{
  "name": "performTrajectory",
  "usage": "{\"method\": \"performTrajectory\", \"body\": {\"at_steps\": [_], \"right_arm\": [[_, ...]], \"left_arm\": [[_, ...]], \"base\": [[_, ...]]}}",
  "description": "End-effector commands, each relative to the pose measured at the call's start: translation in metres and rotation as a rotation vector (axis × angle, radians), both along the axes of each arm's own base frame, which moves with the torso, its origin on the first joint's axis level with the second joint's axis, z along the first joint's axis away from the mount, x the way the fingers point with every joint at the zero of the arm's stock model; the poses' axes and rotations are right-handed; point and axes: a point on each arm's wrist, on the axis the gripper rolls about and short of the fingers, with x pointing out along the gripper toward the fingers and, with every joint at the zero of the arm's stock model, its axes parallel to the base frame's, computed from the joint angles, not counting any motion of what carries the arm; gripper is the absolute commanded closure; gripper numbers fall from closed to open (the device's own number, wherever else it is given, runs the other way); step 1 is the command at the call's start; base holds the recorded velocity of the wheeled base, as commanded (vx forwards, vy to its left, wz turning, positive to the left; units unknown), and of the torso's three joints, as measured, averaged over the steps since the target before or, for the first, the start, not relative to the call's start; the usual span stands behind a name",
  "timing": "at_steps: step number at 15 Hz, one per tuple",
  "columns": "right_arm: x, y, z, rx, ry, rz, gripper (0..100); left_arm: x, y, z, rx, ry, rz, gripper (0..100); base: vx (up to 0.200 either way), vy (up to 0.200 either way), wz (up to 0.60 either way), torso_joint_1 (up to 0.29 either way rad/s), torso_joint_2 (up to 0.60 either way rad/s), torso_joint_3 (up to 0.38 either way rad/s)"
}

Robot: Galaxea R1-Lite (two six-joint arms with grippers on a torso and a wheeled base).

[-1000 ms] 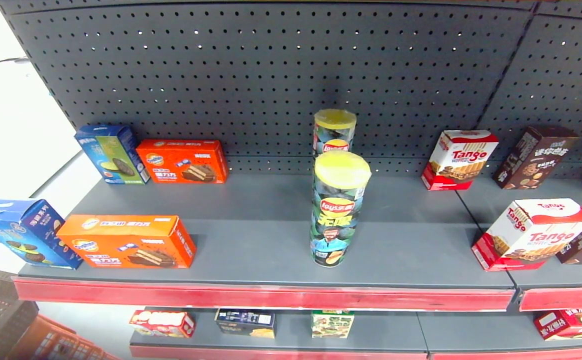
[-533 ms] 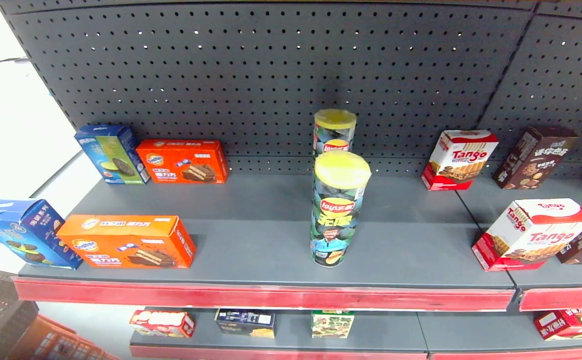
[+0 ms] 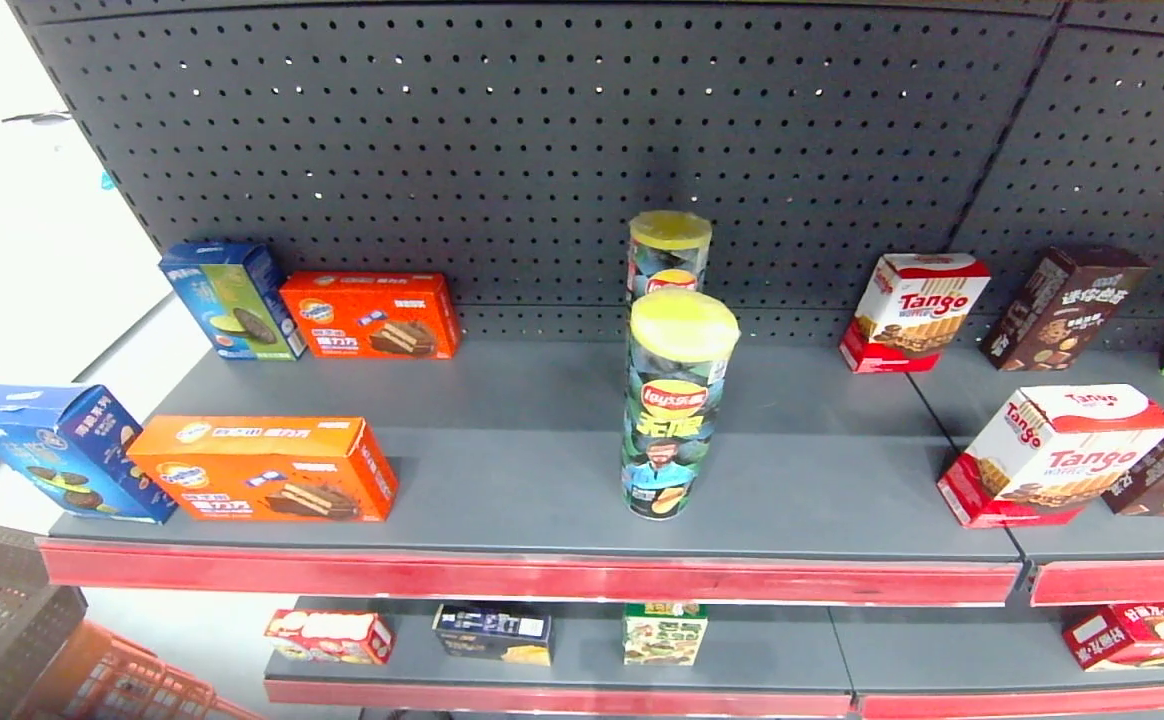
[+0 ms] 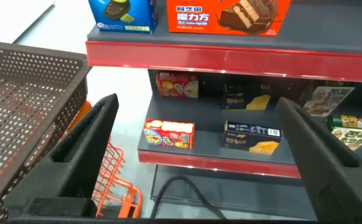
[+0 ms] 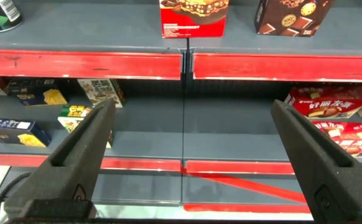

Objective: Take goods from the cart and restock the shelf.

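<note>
Head view: what stands on your shelf [image 3: 522, 470]?
— A front can [image 3: 677, 400] mid-shelf near the front edge, a rear can [image 3: 669, 250] behind it at the back panel, and boxes [image 3: 262, 470] toward both ends.
— And your cart [image 4: 25, 93]?
— Its mesh basket sits low, off the shelf's left end, beside your left gripper [image 4: 198, 104].
— Fingers?
— Spread wide on both, the right gripper [image 5: 193, 107] too.

Head view: high and close, facing the shelf [image 3: 542, 480] squarely and tilted down, with the cart [image 3: 2, 630] at lower left of frame. Left wrist view: low, level, facing the lower tiers [image 3: 782, 655] and the cart. Right wrist view: low, level, further along to the right. All three views share the red shelf edge [image 3: 532, 578].
</note>
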Motion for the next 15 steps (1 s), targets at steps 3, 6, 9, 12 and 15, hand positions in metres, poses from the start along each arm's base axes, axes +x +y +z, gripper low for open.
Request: {"method": "performTrajectory", "body": {"at_steps": [3,6,9,12,15], "right_arm": [[0.0,0.0001,0.0,0.0,0.0,0.006,0],[0.0,0.0001,0.0,0.0,0.0,0.006,0],[0.0,0.0002,0.0,0.0,0.0,0.008,0],[0.0,0.0002,0.0,0.0,0.0,0.008,0],[0.0,0.0002,0.0,0.0,0.0,0.008,0]], "left_arm": [[0.0,0.0001,0.0,-0.002,0.0,0.003,0],[0.0,0.0001,0.0,-0.005,-0.001,0.003,0],[0.0,0.0001,0.0,-0.005,-0.001,0.003,0],[0.0,0.0001,0.0,-0.005,-0.001,0.003,0],[0.0,0.0001,0.0,-0.005,-0.001,0.003,0]], "base": [[0.0,0.0,0.0,0.0,0.0,0.0],[-0.067,0.0,0.0,-0.001,0.0,0.002],[0.0,0.0,0.0,0.0,0.0,0.0],[0.0,0.0,-0.2,0.001,0.0,0.002],[0.0,0.0,0.0,0.0,0.0,0.0]]}}
